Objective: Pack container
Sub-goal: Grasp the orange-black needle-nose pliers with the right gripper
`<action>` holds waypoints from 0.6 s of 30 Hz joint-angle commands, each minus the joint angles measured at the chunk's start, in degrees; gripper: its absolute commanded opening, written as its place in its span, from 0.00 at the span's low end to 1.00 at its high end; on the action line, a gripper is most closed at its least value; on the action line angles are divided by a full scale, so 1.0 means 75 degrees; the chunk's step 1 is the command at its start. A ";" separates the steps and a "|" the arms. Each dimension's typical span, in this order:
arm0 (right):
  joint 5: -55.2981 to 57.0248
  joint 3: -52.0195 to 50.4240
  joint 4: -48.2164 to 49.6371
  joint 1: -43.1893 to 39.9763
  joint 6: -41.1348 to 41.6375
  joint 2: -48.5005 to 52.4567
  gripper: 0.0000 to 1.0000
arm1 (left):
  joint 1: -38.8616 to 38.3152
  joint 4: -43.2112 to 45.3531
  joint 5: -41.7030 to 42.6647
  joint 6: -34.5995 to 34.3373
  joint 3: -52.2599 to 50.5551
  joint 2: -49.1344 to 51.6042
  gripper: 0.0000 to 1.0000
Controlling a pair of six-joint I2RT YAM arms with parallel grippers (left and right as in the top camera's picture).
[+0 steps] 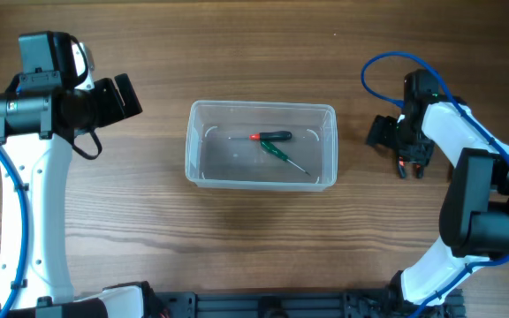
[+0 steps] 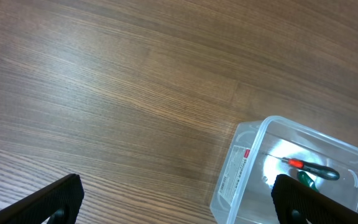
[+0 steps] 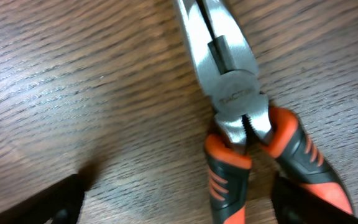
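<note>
The clear plastic container (image 1: 262, 145) sits at the table's middle and holds a red-and-black screwdriver (image 1: 270, 137) and a green one (image 1: 281, 155); it also shows in the left wrist view (image 2: 247, 163). My left gripper (image 2: 176, 202) is open and empty, raised to the left of the container. Long-nose pliers (image 3: 232, 81) with orange-and-black handles lie on the wood at the right. My right gripper (image 3: 179, 199) is open, low over the pliers, with one handle between its fingers and the other by the right finger. In the overhead view (image 1: 411, 165) the pliers are mostly hidden under it.
Wood-grain table (image 1: 237, 238) all round. A white label (image 2: 240, 165) is on the container's near end wall. The arm bases stand at the front left and front right.
</note>
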 commanded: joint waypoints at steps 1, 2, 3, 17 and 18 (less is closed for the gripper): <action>-0.0300 -0.0315 0.0163 -0.0017 -0.0038 0.0423 0.75 | 0.0023 0.0026 0.0090 -0.0067 0.0038 0.0023 1.00; -0.0300 -0.0315 0.0160 -0.0017 -0.0041 0.0423 0.66 | 0.0023 0.0023 0.0090 -0.0067 0.0038 0.0023 1.00; -0.0303 -0.0315 0.0152 -0.0017 -0.0041 0.0423 0.62 | 0.0023 0.0023 0.0090 -0.0067 0.0038 0.0023 1.00; -0.0944 0.1192 -0.1154 -0.0015 -0.1623 -0.0280 0.04 | 0.0023 0.0023 0.0087 -0.0064 0.0038 0.0023 1.00; -0.1008 0.1582 -0.1422 0.0023 -0.1856 -0.0562 0.04 | 0.0023 0.0023 0.0090 -0.0064 0.0038 0.0023 1.00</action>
